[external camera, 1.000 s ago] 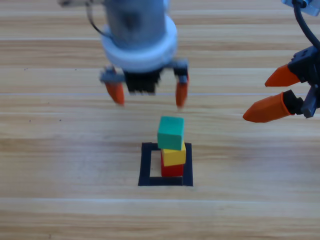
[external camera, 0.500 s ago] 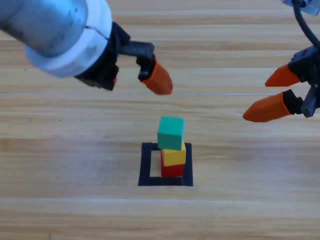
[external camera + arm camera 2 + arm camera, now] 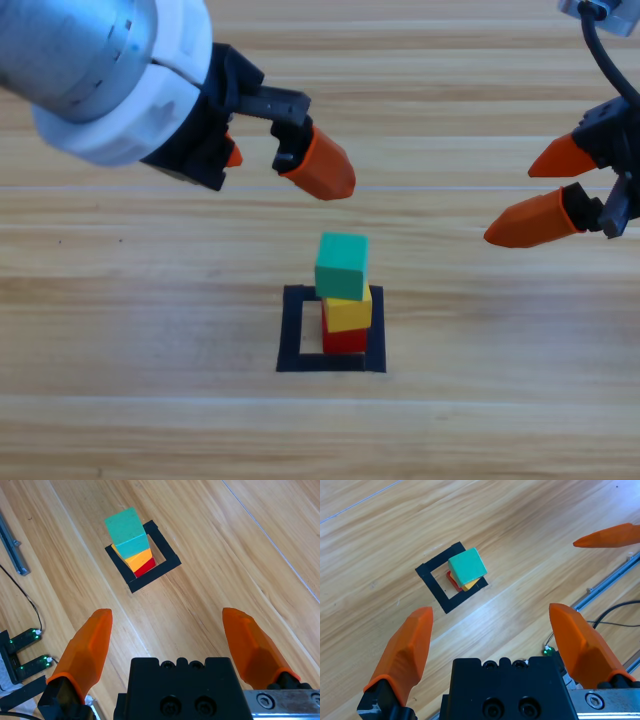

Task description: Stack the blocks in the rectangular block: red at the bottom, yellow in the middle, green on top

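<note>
Since a second ago the left claw [image 3: 268, 160] has swung away from its spot directly above the stack toward the upper left of the high view, and it has tilted, so one orange jaw now points down-right at the blocks. Its jaws are spread wide and grasp nothing. The stack lies ahead of it and below, well apart, as the left wrist view confirms.

Nothing in the stack has shifted. The red cube [image 3: 345, 340] sits at the bottom inside the rectangular block [image 3: 292, 332] of black tape, the yellow cube [image 3: 349, 309] rests on it, and the green cube [image 3: 342, 266] is on top. The tower stands toward the right side of the tape outline, not centred, and the green cube looks turned a little against the yellow one beneath. By my judgement the task is done as worded, with all three colours in order and inside the outline. Only drawing the arms back appears to be left.

The right claw [image 3: 553, 188] waits at the right edge, jaws released and empty, the stack off to its left and well clear.

The desk [image 3: 120, 300] is pale wood with long grain lines. In the wrist views, a metal rail [image 3: 612, 580] runs along the desk's edge, with cables [image 3: 25, 605] and small devices showing green lights [image 3: 27, 652] beyond.
</note>
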